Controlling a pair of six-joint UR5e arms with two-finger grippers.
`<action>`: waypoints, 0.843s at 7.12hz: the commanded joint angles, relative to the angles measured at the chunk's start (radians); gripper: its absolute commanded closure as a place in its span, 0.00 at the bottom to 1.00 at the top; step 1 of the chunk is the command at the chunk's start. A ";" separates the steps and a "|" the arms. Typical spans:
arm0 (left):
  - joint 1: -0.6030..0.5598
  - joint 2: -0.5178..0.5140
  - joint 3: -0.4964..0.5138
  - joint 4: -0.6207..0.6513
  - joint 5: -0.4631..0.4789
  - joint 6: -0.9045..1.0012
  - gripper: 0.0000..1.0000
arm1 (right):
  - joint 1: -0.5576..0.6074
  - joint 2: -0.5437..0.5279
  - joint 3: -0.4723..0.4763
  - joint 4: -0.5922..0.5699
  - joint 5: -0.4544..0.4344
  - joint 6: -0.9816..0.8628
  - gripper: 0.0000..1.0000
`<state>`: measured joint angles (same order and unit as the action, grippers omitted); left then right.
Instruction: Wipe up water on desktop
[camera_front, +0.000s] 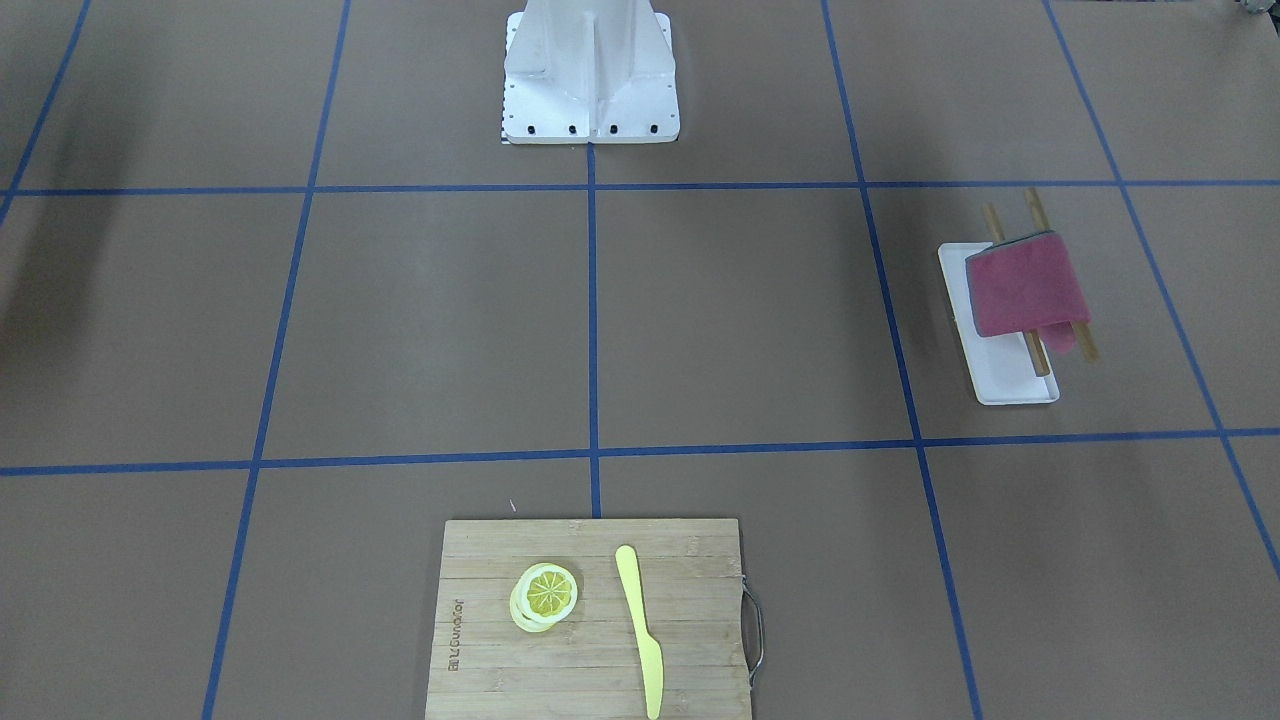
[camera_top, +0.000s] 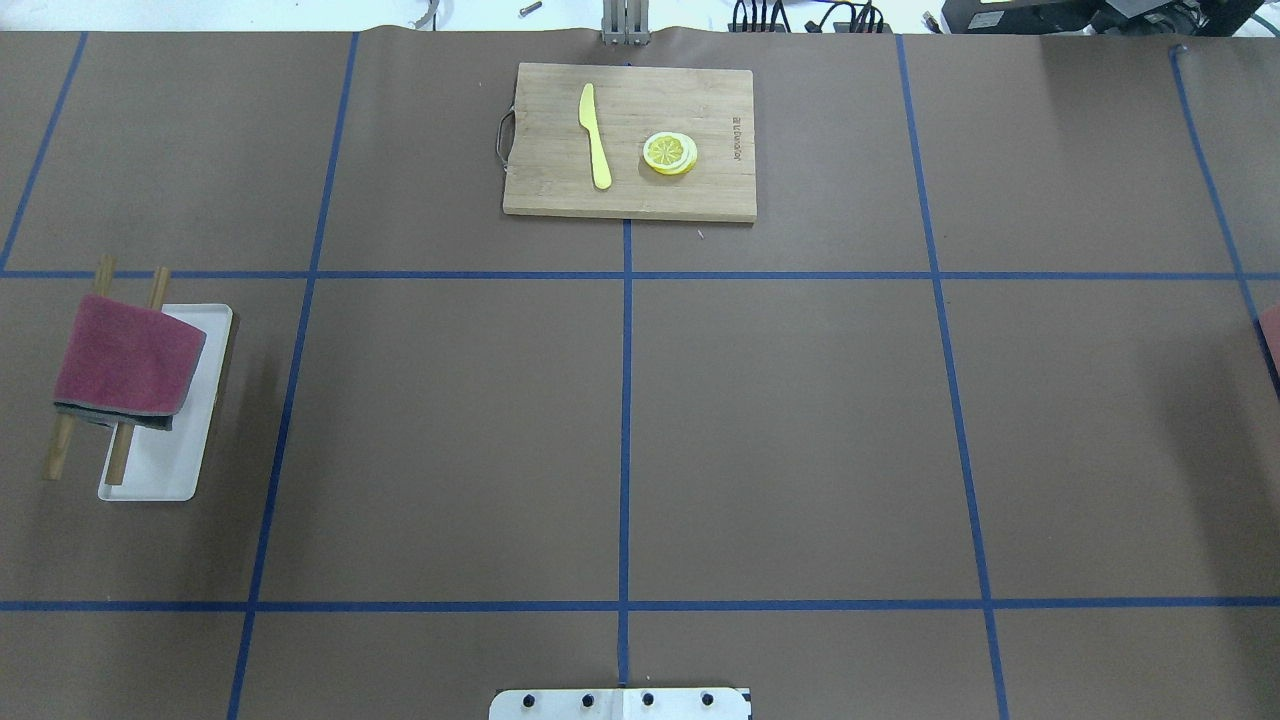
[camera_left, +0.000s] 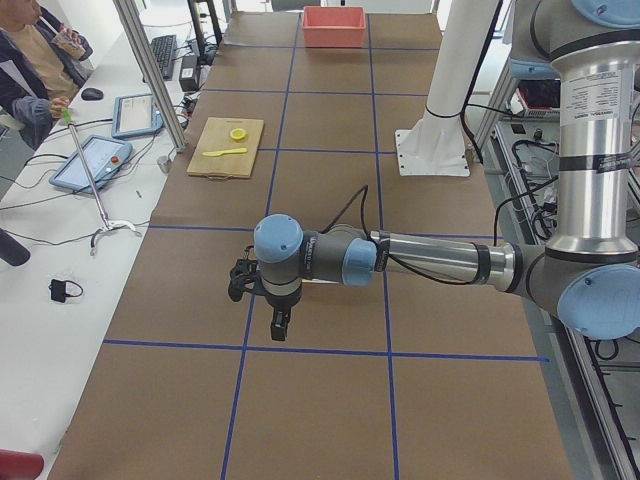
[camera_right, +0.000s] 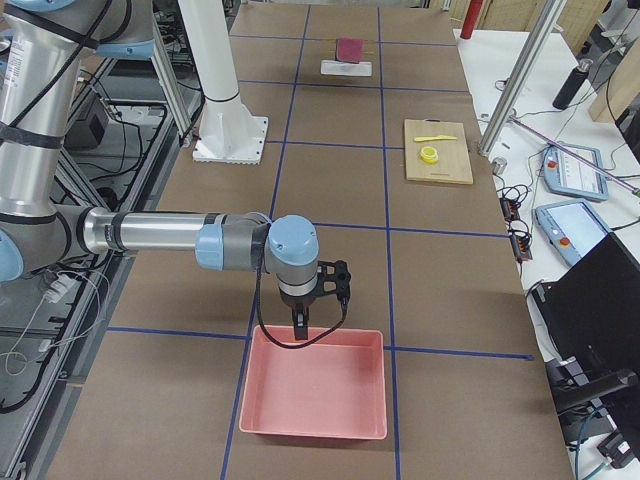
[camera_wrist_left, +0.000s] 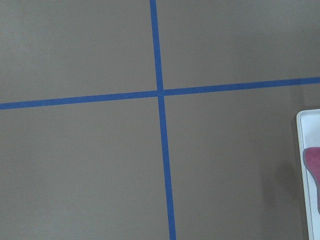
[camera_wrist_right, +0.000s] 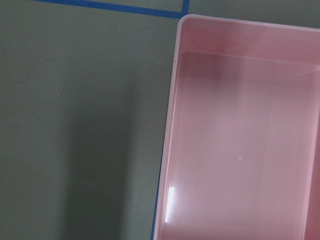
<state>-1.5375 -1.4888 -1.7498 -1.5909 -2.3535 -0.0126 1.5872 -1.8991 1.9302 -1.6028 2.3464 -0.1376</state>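
While the brown worktop (camera_top: 780, 430) spread under everything, I could not tell how open the left end effector (camera_left: 279, 322) or the right end effector (camera_right: 300, 325), near one pink bin (camera_right: 315, 390), was. One cutting board (camera_top: 630, 185) bore one knife (camera_top: 595, 135) and stacked lemon slices (camera_top: 670, 153); one red cloth (camera_top: 125, 365) draped two rods (camera_top: 58, 455) over one tray (camera_top: 160, 465).

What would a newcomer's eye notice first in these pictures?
The magenta cloth, draped over two wooden rods above a white tray, stands out on the robot's left side of the desktop. At the far edge lies a bamboo cutting board with a yellow knife and lemon slices. A pink bin sits at the table's end on the robot's right.
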 joint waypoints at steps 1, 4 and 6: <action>0.002 -0.010 -0.007 0.000 -0.003 -0.003 0.02 | -0.001 -0.001 0.003 0.007 -0.002 -0.003 0.00; 0.005 -0.021 -0.008 -0.007 -0.001 -0.001 0.02 | -0.001 0.005 0.000 0.011 0.001 0.001 0.00; 0.005 -0.014 -0.026 -0.015 -0.020 -0.004 0.02 | -0.001 0.005 0.000 0.009 0.005 0.001 0.00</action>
<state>-1.5330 -1.5050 -1.7674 -1.6013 -2.3637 -0.0157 1.5861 -1.8946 1.9320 -1.5920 2.3501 -0.1368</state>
